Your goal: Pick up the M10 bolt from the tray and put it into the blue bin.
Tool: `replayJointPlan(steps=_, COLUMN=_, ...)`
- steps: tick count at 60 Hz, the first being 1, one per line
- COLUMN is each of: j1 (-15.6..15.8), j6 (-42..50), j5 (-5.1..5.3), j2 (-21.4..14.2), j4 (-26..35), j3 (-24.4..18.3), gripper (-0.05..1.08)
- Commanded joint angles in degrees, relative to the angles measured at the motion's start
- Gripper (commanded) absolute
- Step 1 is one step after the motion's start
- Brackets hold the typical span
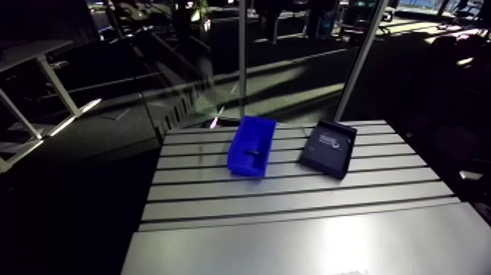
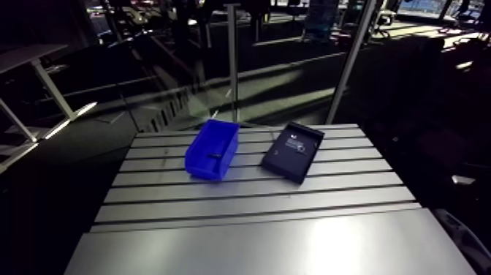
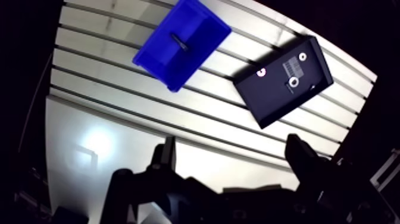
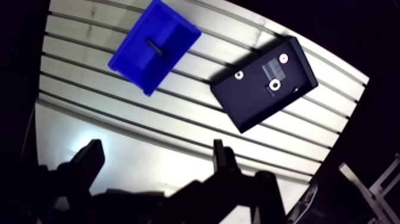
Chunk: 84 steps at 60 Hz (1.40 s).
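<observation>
The blue bin [image 3: 178, 46] stands on the slotted table, and a dark bolt [image 3: 180, 42] lies inside it, also visible as a short dark bar [image 1: 252, 152] in the arm view. Beside the bin sits the black tray [image 3: 271, 101], holding three small pale ring-shaped parts [image 3: 294, 81] and a barcode label. My gripper [image 3: 233, 158] hangs high above the table's near part, well short of both bin and tray. It is open, with nothing between its fingers [image 3: 166, 156]. The arm view does not show the gripper.
The slotted aluminium table [image 1: 292, 191] runs into a smooth, glare-lit plate [image 1: 307, 245] nearer to me. Two upright metal posts [image 1: 242, 58] rise behind the bin and tray at the table's far edge.
</observation>
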Motion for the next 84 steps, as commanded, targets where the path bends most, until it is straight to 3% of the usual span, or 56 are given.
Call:
replayJointPlan(steps=1, j1=-2.18, j6=14.81, j5=-0.36, j2=-4.65, j4=10.56, j3=-2.22, gripper=0.01)
replayJointPlan(steps=29, j1=-2.18, j6=16.86, j5=-0.9, j2=-4.64, j4=10.47, j3=-2.14, gripper=0.01)
replayJointPlan(steps=84, j1=-2.18, j6=17.8, j5=-0.81, j2=-4.55, j4=9.42, j3=-1.62, gripper=0.01)
